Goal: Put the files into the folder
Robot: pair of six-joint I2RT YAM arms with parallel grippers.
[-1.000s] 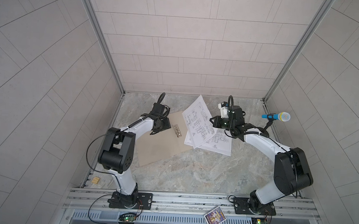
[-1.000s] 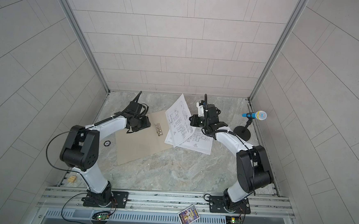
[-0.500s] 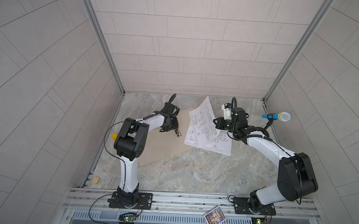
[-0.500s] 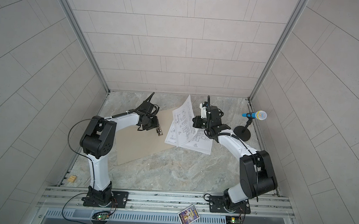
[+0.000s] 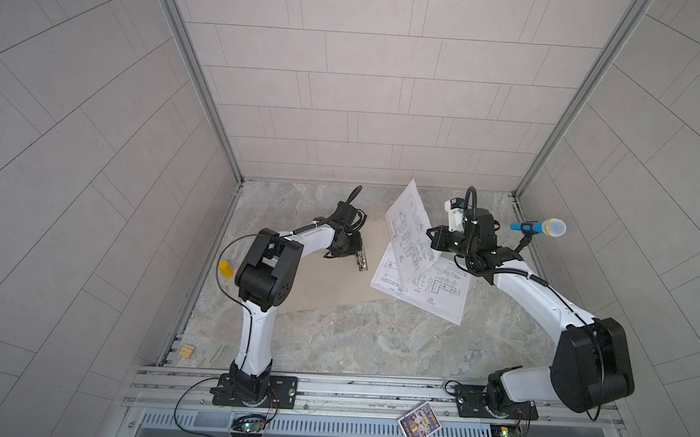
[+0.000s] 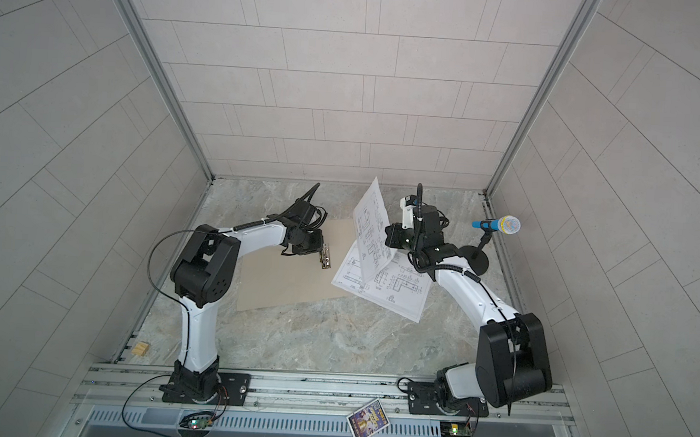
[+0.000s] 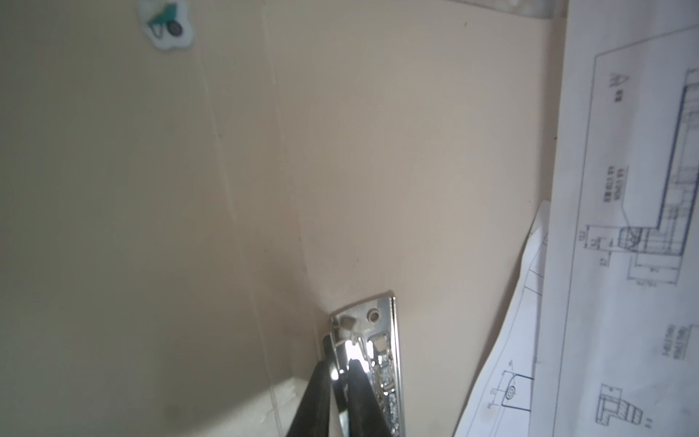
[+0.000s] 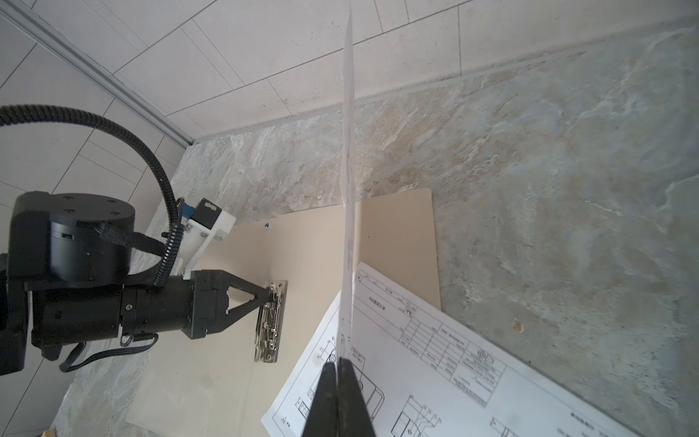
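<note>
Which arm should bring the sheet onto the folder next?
Right. The right tool pinches the lifted sheet beside the open folder; the left tool is occupied pinching the metal clip.

Tan folder point(image 5: 328, 280); white files point(image 5: 439, 293), black line drawings

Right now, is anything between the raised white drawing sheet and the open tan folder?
Nothing visible blocks the raised white drawing sheet. Other white sheets cover part of the tan cardboard folder; the left end effector pinches its silver metal clip.
</note>
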